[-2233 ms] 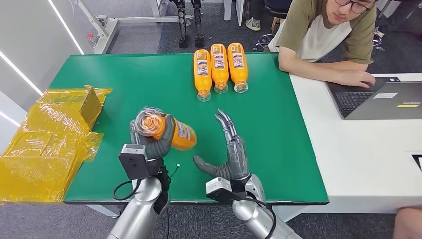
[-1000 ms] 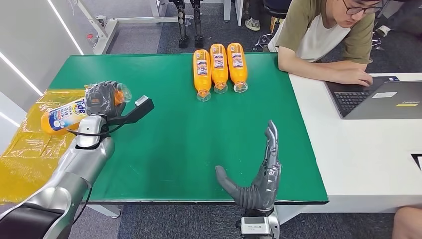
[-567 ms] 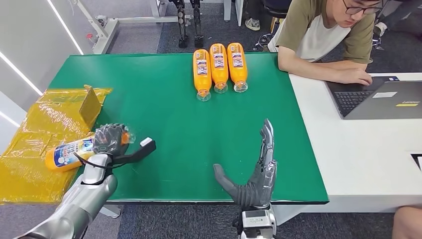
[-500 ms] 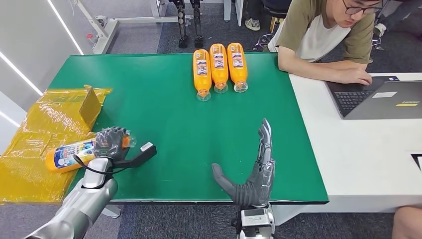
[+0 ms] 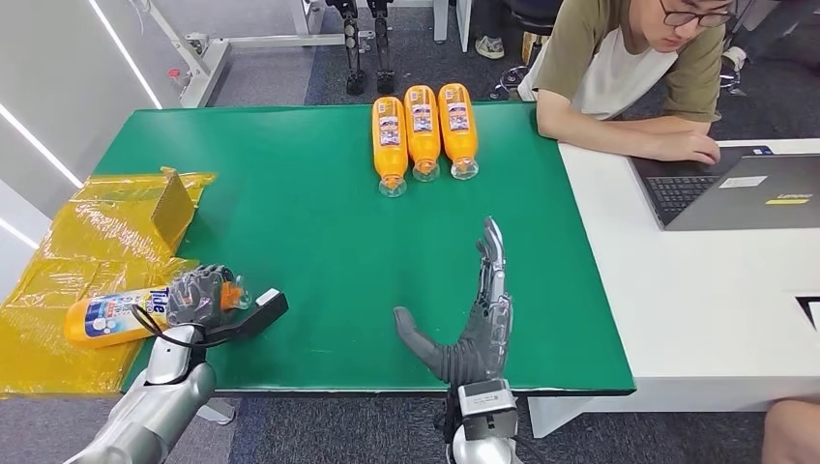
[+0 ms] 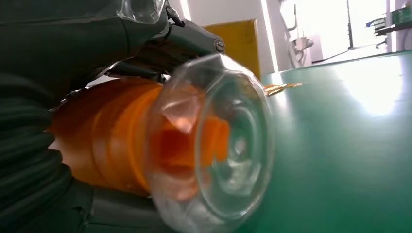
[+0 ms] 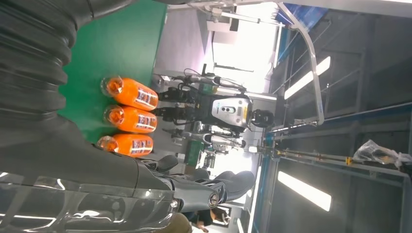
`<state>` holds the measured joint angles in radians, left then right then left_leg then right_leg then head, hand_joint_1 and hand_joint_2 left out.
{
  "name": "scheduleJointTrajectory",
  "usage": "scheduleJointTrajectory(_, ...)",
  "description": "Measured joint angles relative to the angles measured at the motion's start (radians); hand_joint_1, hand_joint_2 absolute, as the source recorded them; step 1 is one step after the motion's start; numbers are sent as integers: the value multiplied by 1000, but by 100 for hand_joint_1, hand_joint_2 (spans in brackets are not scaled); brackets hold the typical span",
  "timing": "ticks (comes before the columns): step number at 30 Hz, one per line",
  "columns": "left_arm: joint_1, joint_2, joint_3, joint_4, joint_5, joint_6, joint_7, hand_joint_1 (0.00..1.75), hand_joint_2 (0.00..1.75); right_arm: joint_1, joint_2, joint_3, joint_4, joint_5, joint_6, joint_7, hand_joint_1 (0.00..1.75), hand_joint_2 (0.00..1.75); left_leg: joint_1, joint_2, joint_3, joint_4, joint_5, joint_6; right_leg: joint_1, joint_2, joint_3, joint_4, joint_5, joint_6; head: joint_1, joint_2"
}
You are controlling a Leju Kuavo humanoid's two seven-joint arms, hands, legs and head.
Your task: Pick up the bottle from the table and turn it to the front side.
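We see the left hand (image 5: 200, 296) gripping the bottle (image 5: 121, 316) at its neck end, fingers (image 5: 193, 290) wrapped round it, at about eight o'clock from the middle of the green tabletop (image 5: 290, 193), right at the tabletop's left edge. The bottle lies on its side, its clear cap pointing toward the tabletop's middle and its base reaching out at nine o'clock over the yellow plastic wrapping (image 5: 68, 271) beside the tabletop. Its body is orange, with a white and blue label facing up and blue lettering near the hand. In the left wrist view the cap (image 6: 214, 141) is a clear faceted dome over an orange neck, close above the green surface, with the dark fingers closed over the bottle's shoulder. The right hand (image 5: 471, 324) stands on edge near six o'clock, at the tabletop's near edge, holding nothing, its fingers (image 5: 493, 261) straight and pointing toward twelve o'clock and its thumb spread toward nine o'clock. At twelve o'clock three more orange bottles (image 5: 423, 130) lie side by side, touching, labels up and caps toward us. At the adjoining white tabletop (image 5: 696, 300) at two o'clock a person (image 5: 629, 68) rests an arm beside a laptop (image 5: 735, 188).
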<state>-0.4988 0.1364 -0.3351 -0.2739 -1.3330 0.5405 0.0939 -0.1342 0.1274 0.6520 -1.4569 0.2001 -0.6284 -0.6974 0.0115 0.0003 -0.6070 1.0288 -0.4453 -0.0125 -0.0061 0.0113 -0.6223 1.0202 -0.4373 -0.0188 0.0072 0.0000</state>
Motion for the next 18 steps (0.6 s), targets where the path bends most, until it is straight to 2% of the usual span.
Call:
scheduleJointTrajectory(4,5,-1,65,0,75,2,-81,0,175,-10,-2,12,13,-7,4,0,0,175,0,0,0,0,0,0,0,0,0,0,0,0,0,0)
scheduleJointTrajectory(9,2,-10,173,-2,222,-80,-270,0,175,-13,-8,19,21,-20,6,0,0,175,0,0,0,0,0,0,0,-1,0,0,0,0,0,0)
scheduleJointTrajectory(14,-15,-21,275,-8,338,-236,-452,0,175,-14,-15,21,25,-25,6,0,0,175,0,-1,0,0,0,0,0,-2,1,0,0,0,0,0)
scheduleJointTrajectory(18,-16,-37,347,-16,443,-424,-619,0,175,-14,-24,22,28,-38,6,0,0,175,0,-1,0,0,1,-1,0,-1,1,0,0,-1,0,0)
